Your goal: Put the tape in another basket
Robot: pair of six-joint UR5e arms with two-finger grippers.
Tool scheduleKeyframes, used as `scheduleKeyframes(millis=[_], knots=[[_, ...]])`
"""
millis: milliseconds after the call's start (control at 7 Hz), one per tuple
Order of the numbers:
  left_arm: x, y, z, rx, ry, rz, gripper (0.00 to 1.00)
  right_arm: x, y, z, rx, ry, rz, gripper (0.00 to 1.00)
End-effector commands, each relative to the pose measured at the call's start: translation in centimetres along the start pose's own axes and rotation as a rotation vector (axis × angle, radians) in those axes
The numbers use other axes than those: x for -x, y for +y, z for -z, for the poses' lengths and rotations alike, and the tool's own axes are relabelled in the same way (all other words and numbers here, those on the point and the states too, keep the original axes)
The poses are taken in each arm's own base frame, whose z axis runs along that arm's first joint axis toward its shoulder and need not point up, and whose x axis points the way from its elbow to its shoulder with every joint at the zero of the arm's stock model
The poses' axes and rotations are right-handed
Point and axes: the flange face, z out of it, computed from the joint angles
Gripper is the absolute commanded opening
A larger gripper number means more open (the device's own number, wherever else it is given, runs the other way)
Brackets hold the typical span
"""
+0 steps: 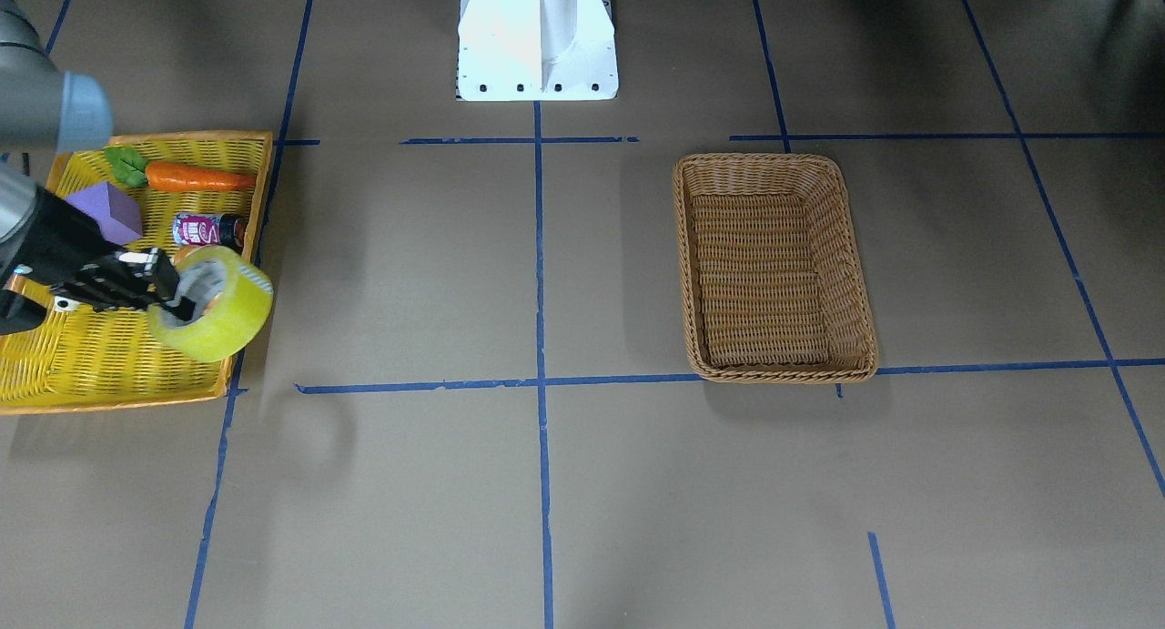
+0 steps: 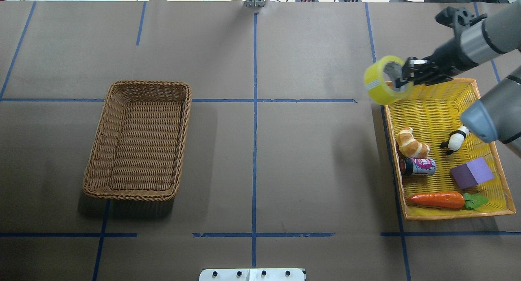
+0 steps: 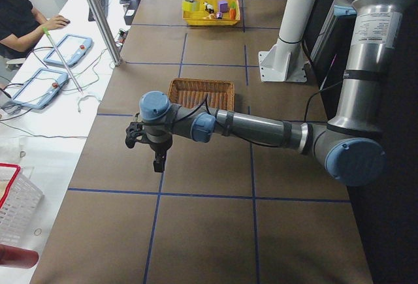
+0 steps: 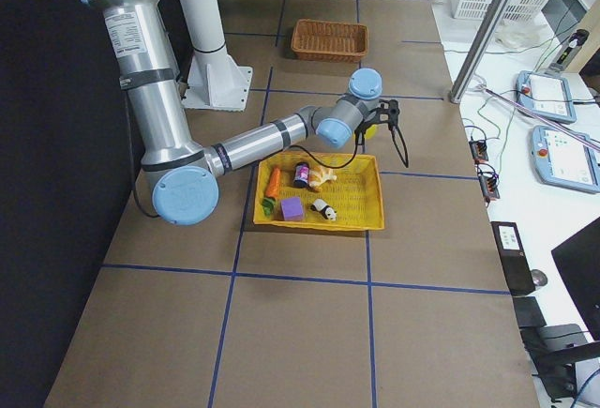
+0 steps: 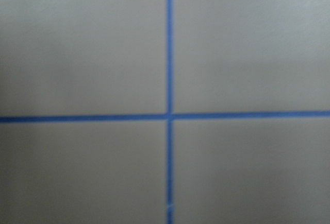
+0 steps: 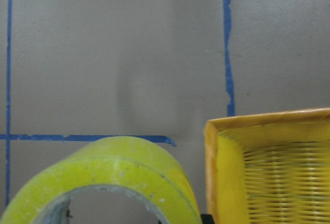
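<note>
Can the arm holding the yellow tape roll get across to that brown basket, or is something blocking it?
Probably yes. The right gripper holds the tape lifted above the yellow tray's rim, and only bare table lies between it and the open brown basket. Whether the arm stretches that far is unclear.

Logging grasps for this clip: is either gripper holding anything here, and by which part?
The right gripper holds the tape by its ring wall, one finger inside the core. The left gripper holds nothing.

Overhead and front views face oppositely, sharing the basket [image 2: 138, 140].
</note>
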Motion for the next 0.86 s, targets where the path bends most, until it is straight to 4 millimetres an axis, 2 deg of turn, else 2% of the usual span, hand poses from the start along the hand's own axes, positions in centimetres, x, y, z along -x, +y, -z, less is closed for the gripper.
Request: scheduleKeyframes(millis=[0, 143, 286, 429, 571, 714], knots=[[-9.9, 0.3, -1.7, -0.088, 0.126, 0.079, 1.00, 7.5, 4.1, -2.0, 0.011, -0.148, -0.066, 0.01], [-14.2, 1.6, -3.3, -0.092, 0.217, 0.172, 1.00, 8.9, 5.9, -3.1, -0.008, -0.227, -0.113, 0.01], [-18.2, 3.1, -4.2, -0.082, 0.318, 0.252, 1.00, 9.8, 6.9, -3.3, -0.004, -0.284, -0.133, 0.01], [-22.1, 4.9, -3.9, -0.060, 0.426, 0.319, 1.00, 10.4, 8.0, -2.9, 0.001, -0.357, -0.106, 0.01], [-25.9, 7.1, -2.5, -0.015, 0.528, 0.399, 1.00, 11.2, 9.6, -2.7, 0.034, -0.440, -0.131, 0.01], [-28.4, 9.0, -0.6, 0.019, 0.619, 0.444, 1.00, 11.4, 11.3, -2.2, 0.066, -0.530, -0.129, 0.01]])
